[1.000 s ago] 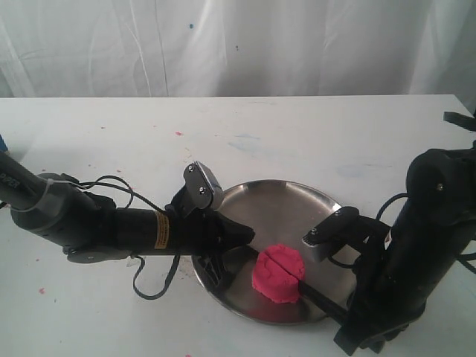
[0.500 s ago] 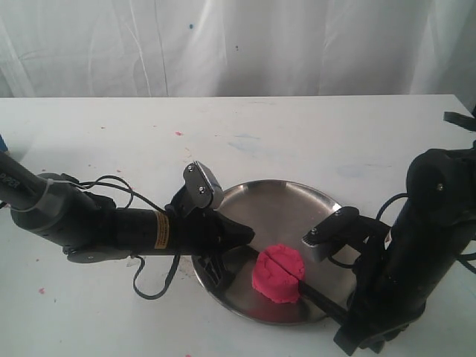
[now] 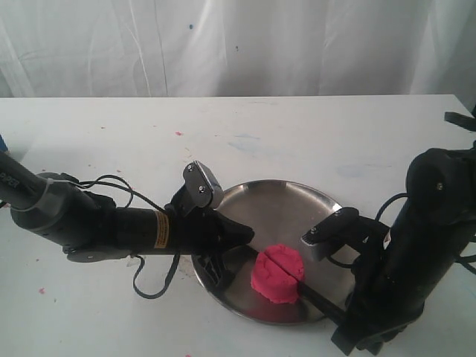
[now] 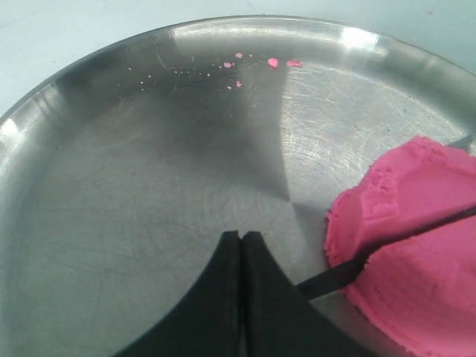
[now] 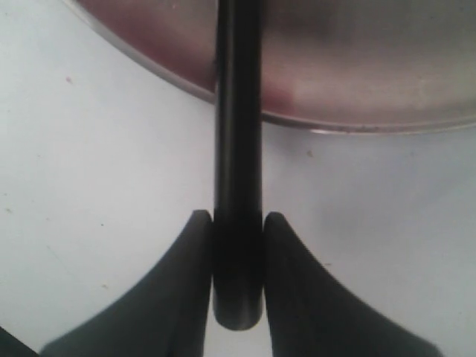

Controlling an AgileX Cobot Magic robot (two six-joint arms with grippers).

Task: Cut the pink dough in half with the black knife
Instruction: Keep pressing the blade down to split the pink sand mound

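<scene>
The pink dough (image 3: pixel 278 274) sits as a round lump on the near part of the steel plate (image 3: pixel 282 204), with a dark groove across its top. The black knife (image 3: pixel 321 301) lies in that groove; its blade tip (image 4: pixel 327 278) pokes out of the dough (image 4: pixel 416 245) on the left gripper's side. My right gripper (image 5: pixel 239 223) is shut on the knife handle (image 5: pixel 238 149) just outside the plate rim (image 5: pixel 372 125). My left gripper (image 4: pixel 242 236) is shut and empty, hovering over the plate (image 4: pixel 149 186) beside the dough, apart from it.
Tiny pink crumbs (image 4: pixel 273 63) lie near the plate's far rim and more are scattered on the white table (image 3: pixel 178 134). A white curtain hangs behind the table. The left arm (image 3: pixel 111 227) stretches low across the table toward the plate.
</scene>
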